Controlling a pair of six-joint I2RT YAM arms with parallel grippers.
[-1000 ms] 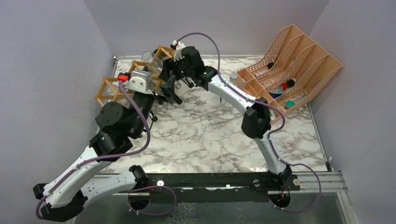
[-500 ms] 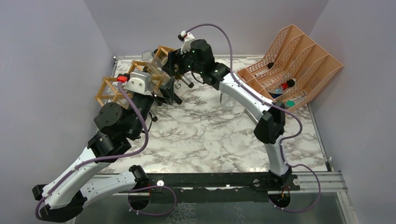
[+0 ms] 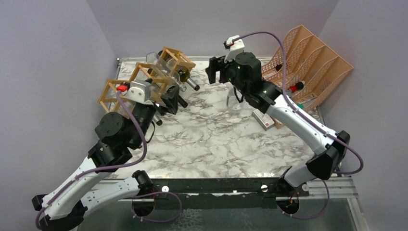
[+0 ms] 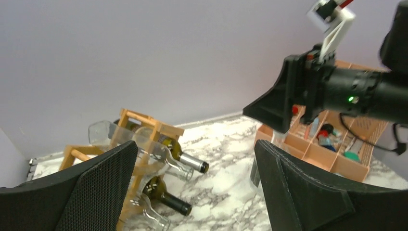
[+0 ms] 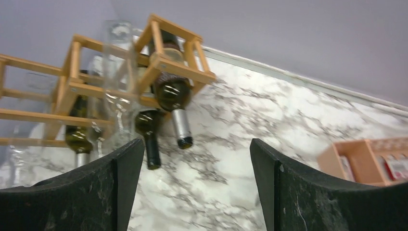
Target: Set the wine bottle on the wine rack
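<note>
Dark green, silver-necked wine bottle lies in the tan wine rack; left tool and right tool gape empty.

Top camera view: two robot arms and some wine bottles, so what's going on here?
Two robot arms are loading a wooden wine rack. A dark green wine bottle with a silver neck lies in an upper cell, with other bottles in cells beside and below it. The right end effector hangs open and empty above the marble table, apart from the rack. The left end effector, close beside the rack, is also open and empty.
</note>
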